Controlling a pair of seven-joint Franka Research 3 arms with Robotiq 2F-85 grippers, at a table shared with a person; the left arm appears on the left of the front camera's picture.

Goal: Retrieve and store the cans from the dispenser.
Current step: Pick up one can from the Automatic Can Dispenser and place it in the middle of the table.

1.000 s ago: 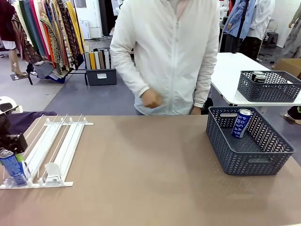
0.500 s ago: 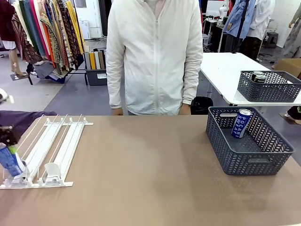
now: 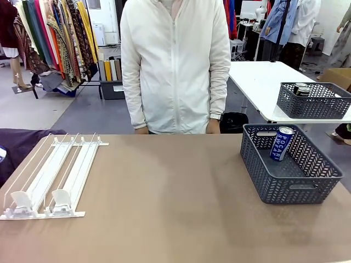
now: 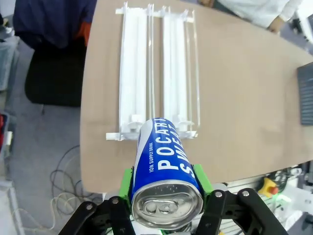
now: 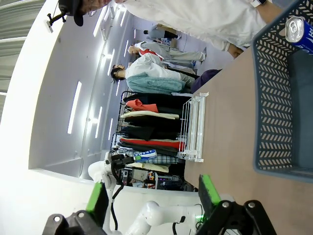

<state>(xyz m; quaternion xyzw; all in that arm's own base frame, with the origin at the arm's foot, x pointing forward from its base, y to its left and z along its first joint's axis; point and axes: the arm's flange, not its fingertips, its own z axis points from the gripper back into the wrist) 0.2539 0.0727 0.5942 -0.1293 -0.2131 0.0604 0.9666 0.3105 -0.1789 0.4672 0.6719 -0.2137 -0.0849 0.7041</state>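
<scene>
- The table (image 3: 175,219) has a tan top; a person in a white jacket (image 3: 175,66) stands at its far edge, arms hanging.
- The dispenser (image 3: 52,178) is a flat white rack of thin parallel rails lying on the table's left part. Its long axis runs from the near edge toward the far side, slanting slightly right in the front view. Two small white pusher blocks (image 3: 41,200) sit at the front lip, and its lanes hold no can.
- A dark grey lattice basket (image 3: 290,164) stands on the table's right part. It holds one blue can (image 3: 281,143) with white lettering, leaning against the far wall with its silver top up and tilted right.
- A second grey basket (image 3: 313,100) rests on a white table behind and holds dark-topped cans (image 3: 300,89); their bodies are hidden.
- The left gripper (image 4: 166,193) is clamped on a held can (image 4: 164,171), green pads pressing both its sides. This can is slim and blue with white lettering, and its silver top with the pull tab faces the wrist camera. Its long axis points away from the camera, down toward the dispenser's front lip, above and clear of the rack.
- The right gripper (image 5: 154,193) stands wide apart, with nothing between its green pads. It is raised off the table near the basket's side.
</scene>
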